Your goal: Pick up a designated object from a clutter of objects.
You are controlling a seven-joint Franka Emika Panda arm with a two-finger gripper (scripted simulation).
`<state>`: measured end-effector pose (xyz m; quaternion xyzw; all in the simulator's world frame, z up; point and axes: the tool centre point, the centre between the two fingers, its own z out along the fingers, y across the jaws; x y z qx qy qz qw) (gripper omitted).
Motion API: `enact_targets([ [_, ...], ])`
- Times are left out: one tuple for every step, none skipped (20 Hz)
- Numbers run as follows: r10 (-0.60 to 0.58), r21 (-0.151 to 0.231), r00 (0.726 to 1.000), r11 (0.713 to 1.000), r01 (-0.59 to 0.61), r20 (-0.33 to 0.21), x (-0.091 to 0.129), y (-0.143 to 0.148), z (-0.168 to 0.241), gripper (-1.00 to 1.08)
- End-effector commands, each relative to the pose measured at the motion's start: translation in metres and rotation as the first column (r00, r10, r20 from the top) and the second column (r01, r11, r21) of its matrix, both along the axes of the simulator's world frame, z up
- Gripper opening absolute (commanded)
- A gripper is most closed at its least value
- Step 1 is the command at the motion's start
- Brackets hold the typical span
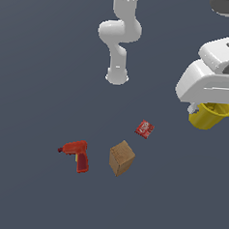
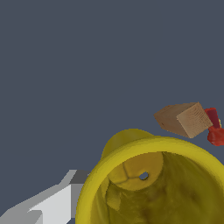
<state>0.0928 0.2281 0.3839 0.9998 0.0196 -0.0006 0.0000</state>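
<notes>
I see the claw (image 1: 207,109) gripping the yellow cup (image 1: 211,115) at the frame's right edge (box (image 1: 121,157) and drill (image 1: 77,154) sit lower centre).

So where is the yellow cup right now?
The yellow cup sits at the exterior view's right edge, under the pincer's white body, up-right of the red packet.

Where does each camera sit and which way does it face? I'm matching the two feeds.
Exterior view: high off the arm, looking steeply down at the drill, box and packet; the arm's base and white wrist show, with the cup under the wrist.
Wrist view: on the wrist, looking into the cup and past it to the floor; one grey finger shows.
Shared: cup, box, drill.
</notes>
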Motion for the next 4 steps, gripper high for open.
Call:
enact_targets([
  [0.0, 0.0, 1.0, 1.0, 0.0, 0.001, 0.0016, 0.0011, 0.0033, -1.0],
  [0.0, 0.0, 1.0, 1.0, 0.0, 0.001, 0.0019, 0.0013, 0.0037, -1.0],
  [0.0, 0.0, 1.0, 1.0, 0.0, 0.001, 0.0021, 0.0014, 0.004, -1.0],
  [0.0, 0.0, 1.0, 1.0, 0.0, 0.001, 0.0021, 0.0015, 0.0041, -1.0],
])
